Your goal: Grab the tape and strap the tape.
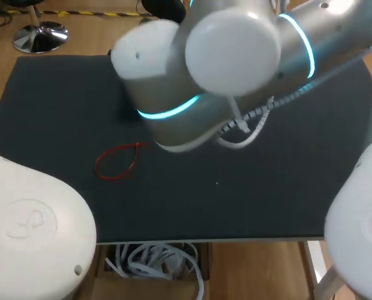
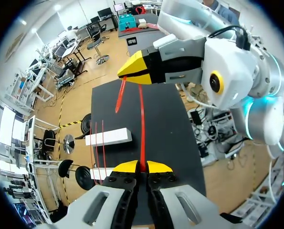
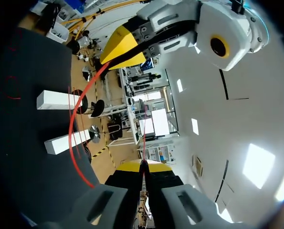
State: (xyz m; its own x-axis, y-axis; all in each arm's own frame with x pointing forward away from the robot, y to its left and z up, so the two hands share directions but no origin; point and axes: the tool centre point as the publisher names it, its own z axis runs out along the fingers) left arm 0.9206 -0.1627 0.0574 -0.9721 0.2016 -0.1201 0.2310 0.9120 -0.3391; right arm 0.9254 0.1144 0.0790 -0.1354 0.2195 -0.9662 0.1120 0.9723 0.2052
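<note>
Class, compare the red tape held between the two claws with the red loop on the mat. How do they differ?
The held tape is in the air, pinched by the left claw and right claw; the loop lies on the mat, touched by neither. The held tape runs open from claw to claw; the loop closes into a teardrop. Both are thin and red.

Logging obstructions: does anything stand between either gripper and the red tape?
Nothing visible. The left gripper and right gripper are each shut on the red tape, which spans freely between them.
</note>
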